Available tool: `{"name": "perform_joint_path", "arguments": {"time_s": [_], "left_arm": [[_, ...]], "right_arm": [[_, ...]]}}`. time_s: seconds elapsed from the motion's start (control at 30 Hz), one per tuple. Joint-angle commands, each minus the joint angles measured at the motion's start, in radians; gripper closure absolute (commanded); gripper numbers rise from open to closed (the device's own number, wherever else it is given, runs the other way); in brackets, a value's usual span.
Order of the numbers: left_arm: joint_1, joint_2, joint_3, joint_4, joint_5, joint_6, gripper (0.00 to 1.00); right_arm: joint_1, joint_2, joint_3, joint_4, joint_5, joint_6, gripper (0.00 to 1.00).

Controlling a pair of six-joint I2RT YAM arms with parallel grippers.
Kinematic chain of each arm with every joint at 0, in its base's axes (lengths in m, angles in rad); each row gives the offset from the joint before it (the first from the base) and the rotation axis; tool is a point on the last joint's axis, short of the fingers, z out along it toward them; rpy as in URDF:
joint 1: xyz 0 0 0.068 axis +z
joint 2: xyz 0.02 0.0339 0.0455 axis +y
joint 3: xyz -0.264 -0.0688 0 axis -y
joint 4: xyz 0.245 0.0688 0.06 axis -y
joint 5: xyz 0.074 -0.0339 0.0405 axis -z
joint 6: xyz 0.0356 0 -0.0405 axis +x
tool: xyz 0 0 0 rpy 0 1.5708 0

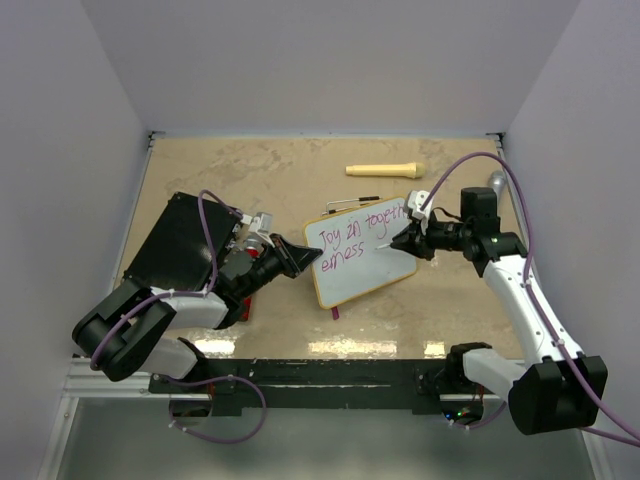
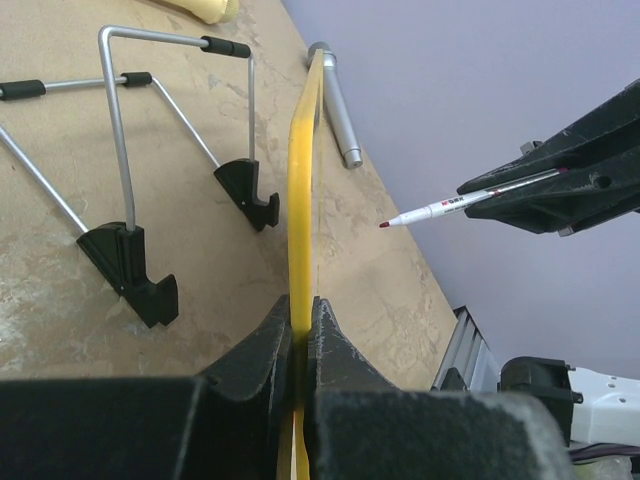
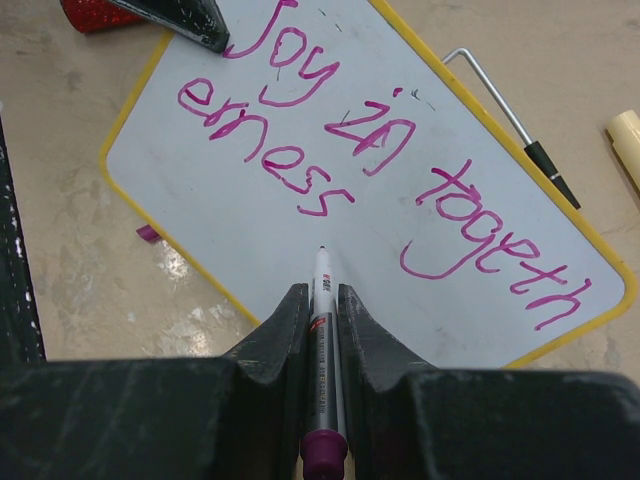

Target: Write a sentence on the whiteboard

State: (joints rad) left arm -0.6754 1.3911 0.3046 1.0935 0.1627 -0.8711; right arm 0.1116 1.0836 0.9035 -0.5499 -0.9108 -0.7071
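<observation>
The whiteboard (image 1: pixel 372 278) is at the middle of the table (image 1: pixel 250 170), its left edge clenched in the left pincer (image 2: pixel 300 310). The pink sentence (image 3: pixel 370 150) reads "Joy in togeth" over "erness" (one word split across two lines). The right pincer (image 3: pixel 320 295) grasps a marker (image 3: pixel 327 350), its tip just off the board after "erness". The writing looks mostly done; perhaps a closing word is left.

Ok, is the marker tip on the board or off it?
Off: the left wrist view shows a clear gap between the marker tip and the board.
</observation>
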Motion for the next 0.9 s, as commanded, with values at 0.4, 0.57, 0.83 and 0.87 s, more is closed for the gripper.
{"name": "perform_joint_path", "arguments": {"time_s": [0.4, 0.57, 0.83, 0.87], "left_arm": [[-0.019, -0.026, 0.001, 0.1, -0.02, 0.015, 1.0], [-0.024, -0.012, 0.005, 0.114, -0.022, 0.007, 1.0], [-0.027, -0.009, 0.005, 0.115, -0.023, 0.006, 1.0], [-0.027, -0.007, 0.005, 0.115, -0.025, 0.007, 1.0]], "right_arm": [[0.003, -0.021, -0.014, 0.106, 0.069, 0.098, 1.0], [0.011, 0.007, -0.029, 0.145, 0.062, 0.124, 1.0], [0.03, 0.016, -0.061, 0.225, 0.128, 0.178, 1.0], [0.03, 0.015, -0.063, 0.226, 0.13, 0.179, 1.0]]}}
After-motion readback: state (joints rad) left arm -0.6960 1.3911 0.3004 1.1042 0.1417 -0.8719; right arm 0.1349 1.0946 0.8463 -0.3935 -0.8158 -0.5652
